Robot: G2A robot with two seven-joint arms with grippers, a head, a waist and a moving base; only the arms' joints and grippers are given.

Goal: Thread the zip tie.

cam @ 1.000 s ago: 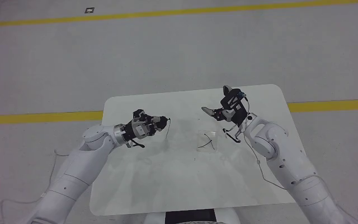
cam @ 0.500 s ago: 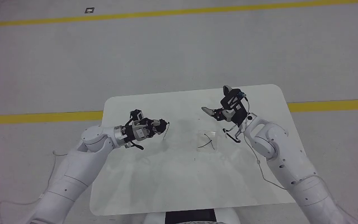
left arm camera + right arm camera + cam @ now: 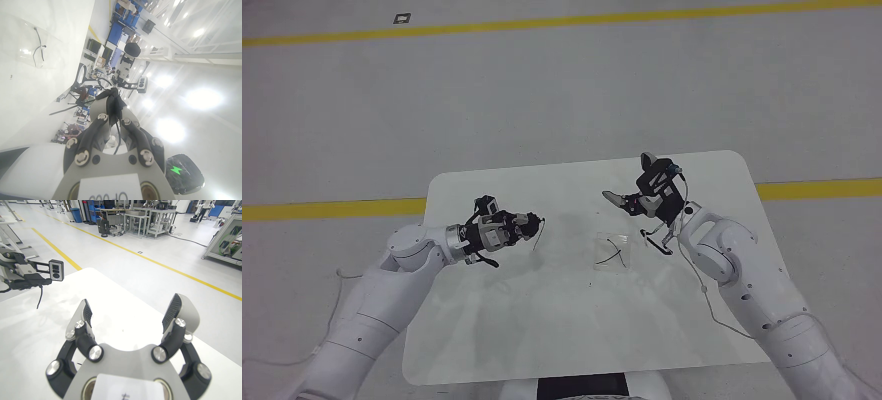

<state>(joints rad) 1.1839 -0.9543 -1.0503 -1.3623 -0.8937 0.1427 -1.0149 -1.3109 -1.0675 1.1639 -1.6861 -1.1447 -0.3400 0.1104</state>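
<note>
Fingers [image 3: 100,105] of the left gripper [image 3: 530,222] are pinched tight on a thin black plastic zip tie [image 3: 41,294], held above the left of the white rounded table [image 3: 542,340]. The right gripper [image 3: 130,306], far right, gapes wide and empty. A clear plastic bag [image 3: 613,251] holding more black ties lies between them, nearer the right one.

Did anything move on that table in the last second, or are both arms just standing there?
The left gripper, shut on a black zip tie, drew back slightly toward the robot's side of the table, then stopped. Nothing was taken hold of or let go. The open right gripper and the clear bag of spare ties stayed where they were.
</note>
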